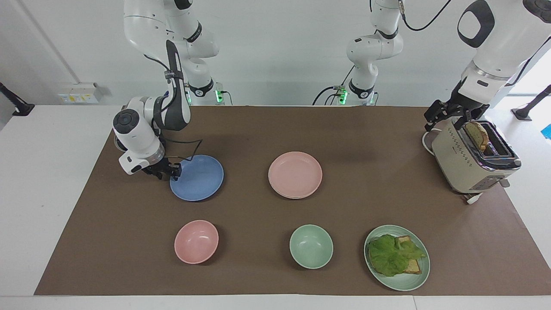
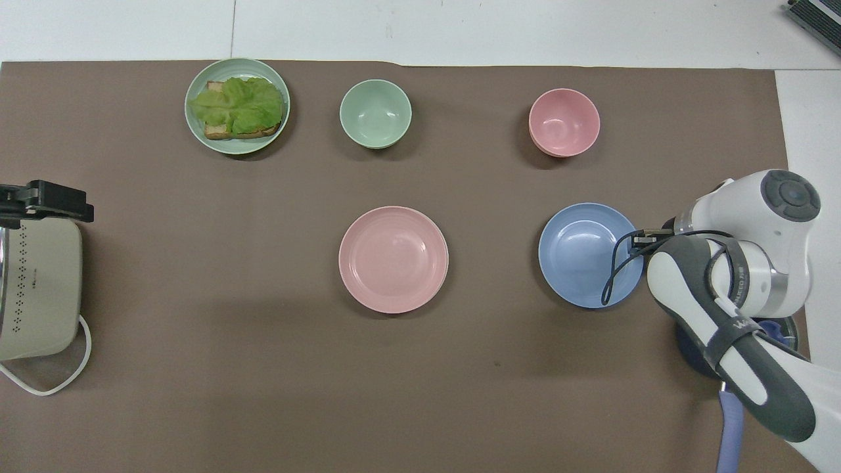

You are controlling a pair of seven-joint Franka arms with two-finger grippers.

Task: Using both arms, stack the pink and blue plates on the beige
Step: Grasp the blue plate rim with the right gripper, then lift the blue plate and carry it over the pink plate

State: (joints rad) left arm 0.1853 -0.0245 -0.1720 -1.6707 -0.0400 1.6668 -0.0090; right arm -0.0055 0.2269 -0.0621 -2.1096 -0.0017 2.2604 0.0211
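The blue plate (image 1: pixel 200 178) (image 2: pixel 585 256) lies flat on the brown mat toward the right arm's end. My right gripper (image 1: pixel 172 172) (image 2: pixel 636 240) is down low at the plate's rim on the side toward that end, and it looks to be touching the rim. The pink plate (image 1: pixel 295 172) (image 2: pixel 393 258) rests mid-table. A thin cream edge of the beige plate (image 1: pixel 295 197) shows under it. My left gripper (image 1: pixel 443 122) (image 2: pixel 46 203) hangs open over the toaster's end and holds nothing.
A beige toaster (image 1: pixel 460 165) (image 2: pixel 36 289) with toast stands at the left arm's end. Farther from the robots sit a pink bowl (image 1: pixel 196 241), a green bowl (image 1: pixel 311 246) and a green plate (image 1: pixel 404 284) with lettuce on bread. A lavender-handled pan (image 2: pixel 729 427) lies under the right arm.
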